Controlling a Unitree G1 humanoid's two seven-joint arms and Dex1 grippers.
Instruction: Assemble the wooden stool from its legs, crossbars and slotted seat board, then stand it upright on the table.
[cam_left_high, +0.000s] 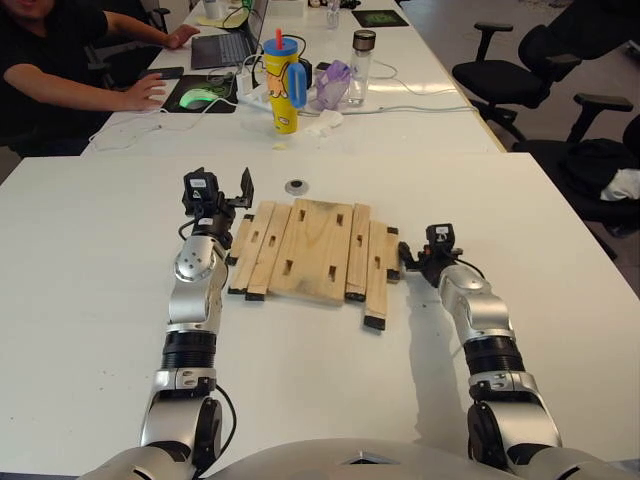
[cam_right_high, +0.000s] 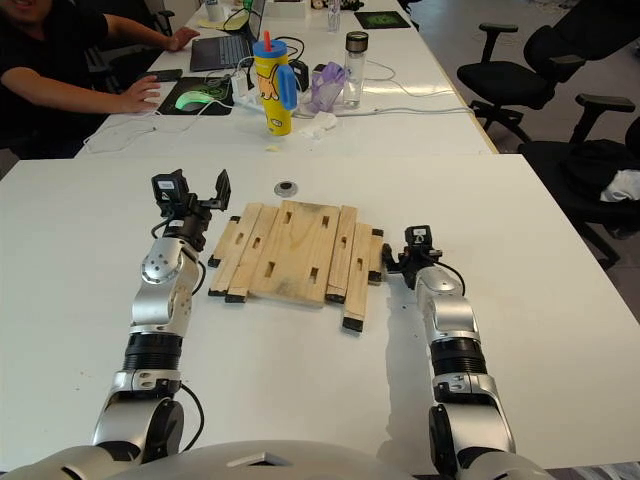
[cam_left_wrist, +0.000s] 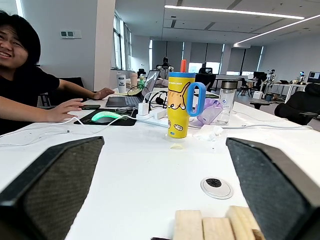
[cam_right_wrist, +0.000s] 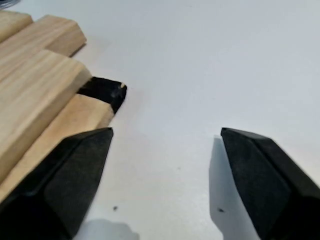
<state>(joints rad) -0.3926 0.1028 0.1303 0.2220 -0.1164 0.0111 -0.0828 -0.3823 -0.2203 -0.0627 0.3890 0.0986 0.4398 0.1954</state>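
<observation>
Stool parts lie flat at frame centre, blocking the ground between the two arms. Passage lies over the white table at lower left, lower centre and right. A grommet sits just above the pile. The left gripper, fingers spread, stands at its upper-left corner. The right gripper, fingers apart, is just beside its right edge.

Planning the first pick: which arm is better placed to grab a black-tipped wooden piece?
Right, likely: the right gripper is open, low beside the outermost black-tipped wooden piece; the left gripper, also open, is raised above the far corner of the wooden pile.
</observation>
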